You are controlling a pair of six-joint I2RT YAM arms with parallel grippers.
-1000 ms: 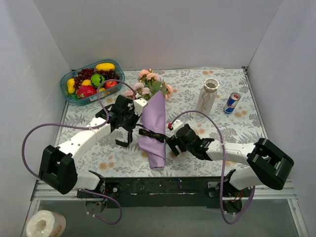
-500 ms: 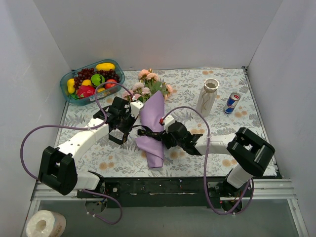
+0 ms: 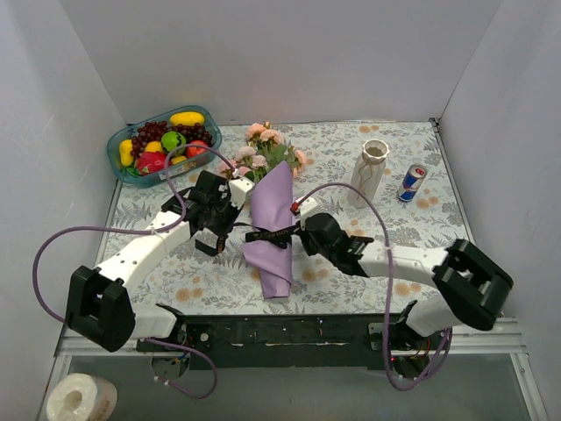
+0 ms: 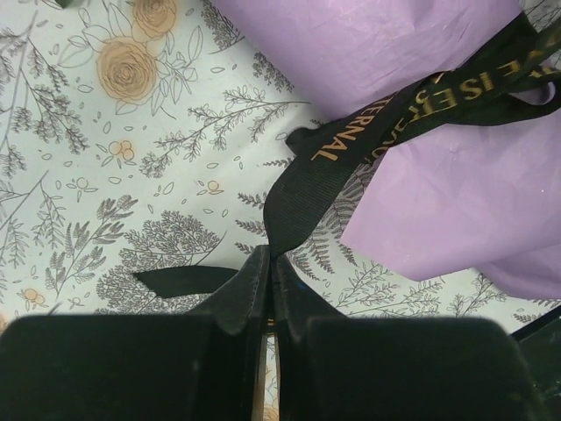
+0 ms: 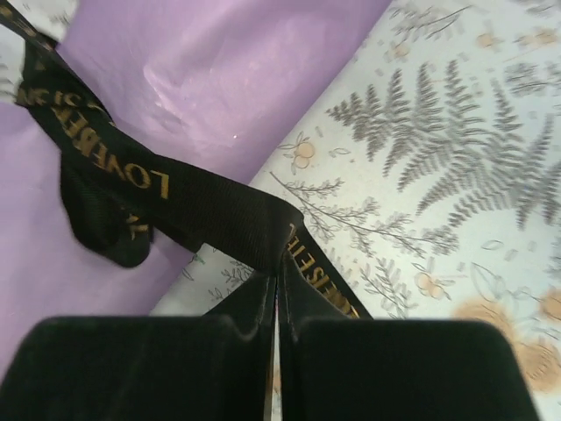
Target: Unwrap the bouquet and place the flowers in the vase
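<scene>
Top external view showed the table carrying the bouquet, which lay flat near the centre, between the two arms, with the blooms toward the far side and the pointed tail toward the near edge. The wrapping paper was closed round the stems, so the flowers were not yet free. The vase stood upright, well apart to the right of the bouquet, with no stem showing above its rim. The left hand was clamped tight on one tail of the ribbon at the bouquet's left side. The right hand was pinched likewise on the opposite tail, at the right side. In my judgement the two tails were held so that an outward pull from both sides would draw the tie apart. The ribbon crossed the paper at mid-length, and its knot appeared not yet undone.
</scene>
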